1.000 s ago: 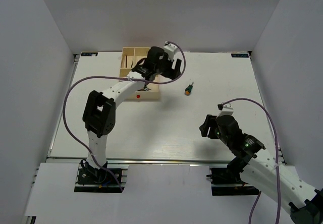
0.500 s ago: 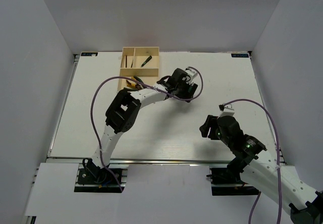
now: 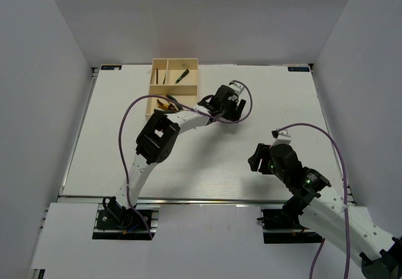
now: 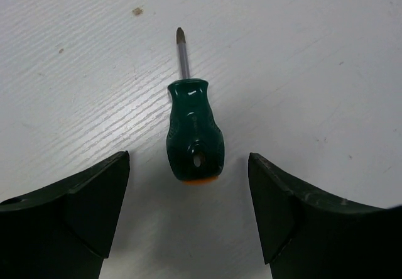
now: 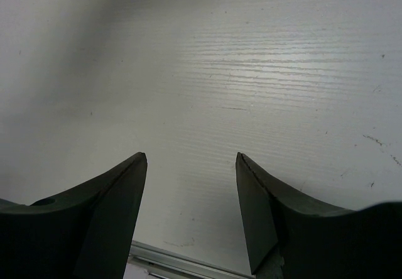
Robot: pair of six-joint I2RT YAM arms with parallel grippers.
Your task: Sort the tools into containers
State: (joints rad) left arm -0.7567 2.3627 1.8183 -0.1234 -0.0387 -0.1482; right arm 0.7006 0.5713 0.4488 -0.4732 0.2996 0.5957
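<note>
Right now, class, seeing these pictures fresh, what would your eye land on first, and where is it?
A stubby green screwdriver lies on the white table, framed by the open left pincer, not yet gripped. At the table's far left sits a cream tray with tools inside.

Tray [image 3: 175, 60]: one, three compartments. Stubby green screwdriver [image 4: 194, 133]: one, on the bench. Dark slim tool [image 3: 181, 76]: one, far-right compartment. Yellow-handled pliers [image 3: 164, 105]: one seen, near compartment, partly hidden. Thin item [image 3: 162, 76], far-left compartment: one, kind unclear.
</note>
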